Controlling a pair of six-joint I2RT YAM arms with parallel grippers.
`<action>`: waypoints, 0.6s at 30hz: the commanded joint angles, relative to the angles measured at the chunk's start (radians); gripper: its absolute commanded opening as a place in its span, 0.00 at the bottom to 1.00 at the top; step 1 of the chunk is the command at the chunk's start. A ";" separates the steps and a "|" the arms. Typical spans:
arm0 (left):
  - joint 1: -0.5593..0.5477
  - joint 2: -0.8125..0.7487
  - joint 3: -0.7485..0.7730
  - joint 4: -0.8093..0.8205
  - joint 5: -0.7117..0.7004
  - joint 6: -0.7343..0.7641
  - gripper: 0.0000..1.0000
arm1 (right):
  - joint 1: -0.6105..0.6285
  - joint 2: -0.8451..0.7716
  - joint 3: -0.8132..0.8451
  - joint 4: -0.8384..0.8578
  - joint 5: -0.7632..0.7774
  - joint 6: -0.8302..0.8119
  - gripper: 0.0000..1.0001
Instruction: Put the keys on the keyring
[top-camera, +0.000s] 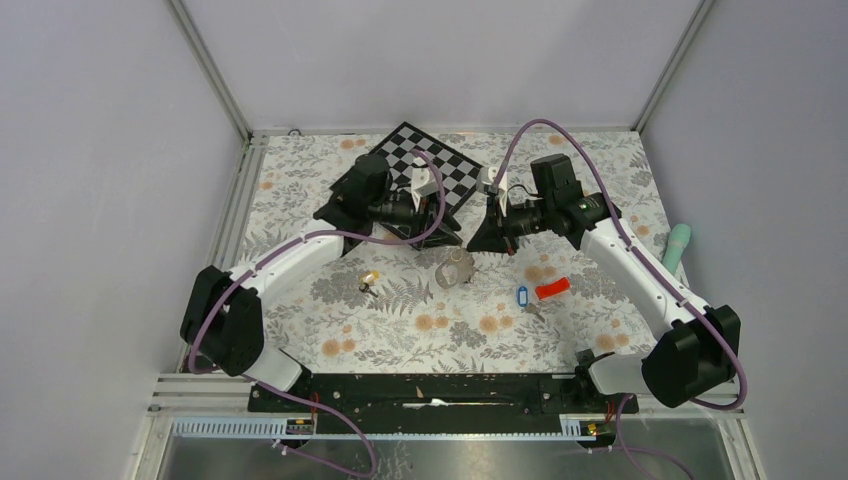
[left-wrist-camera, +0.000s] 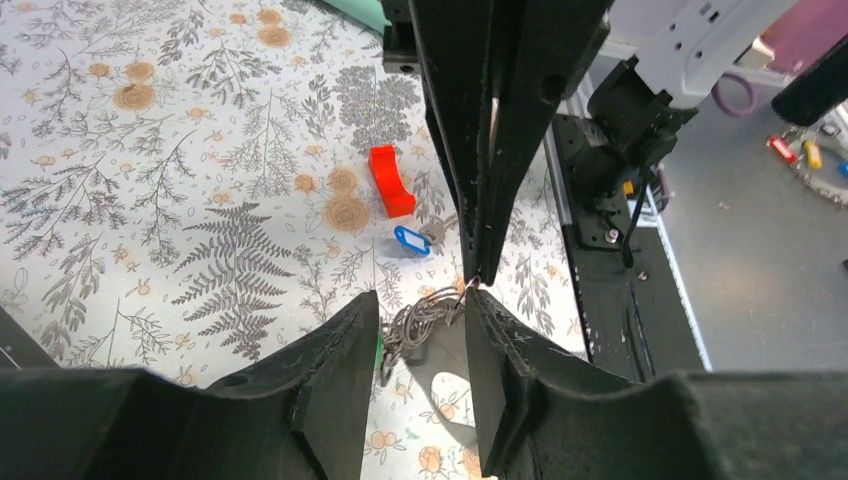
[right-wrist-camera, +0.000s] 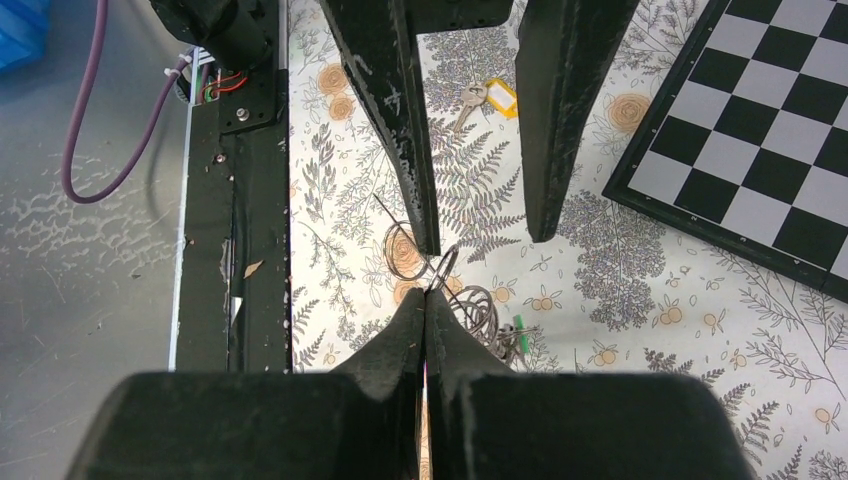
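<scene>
Keyring (top-camera: 455, 268), top view: grey loop near the middle of the floral table (top-camera: 330, 330), between both gripper tips, a shadow beneath it.
Keys, top view: yellow-tagged key (top-camera: 370, 279) lies left of the Keyring; blue-tagged key (top-camera: 520, 295) and red arch-shaped block lie to its right.
Checkerboard (top-camera: 430, 165), top view: behind the grippers.
Left gripper (left-wrist-camera: 420, 335), left wrist view: fingers spread, the Keyring's wire loops in the gap.
Right gripper (left-wrist-camera: 478, 272), left wrist view: fingers pressed together, tips pinching a wire of the Keyring.
Right wrist view: own fingers closed on the wire; green tag (right-wrist-camera: 518, 330) beside the coils; left gripper spread opposite.
</scene>
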 joint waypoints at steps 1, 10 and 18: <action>-0.015 -0.002 0.071 -0.175 0.043 0.260 0.43 | 0.009 -0.014 0.016 -0.005 -0.013 -0.020 0.00; -0.028 0.039 0.149 -0.325 0.054 0.444 0.45 | 0.010 -0.011 0.009 -0.012 -0.025 -0.027 0.00; -0.029 0.054 0.170 -0.359 0.103 0.461 0.35 | 0.010 -0.005 0.002 -0.032 -0.024 -0.053 0.00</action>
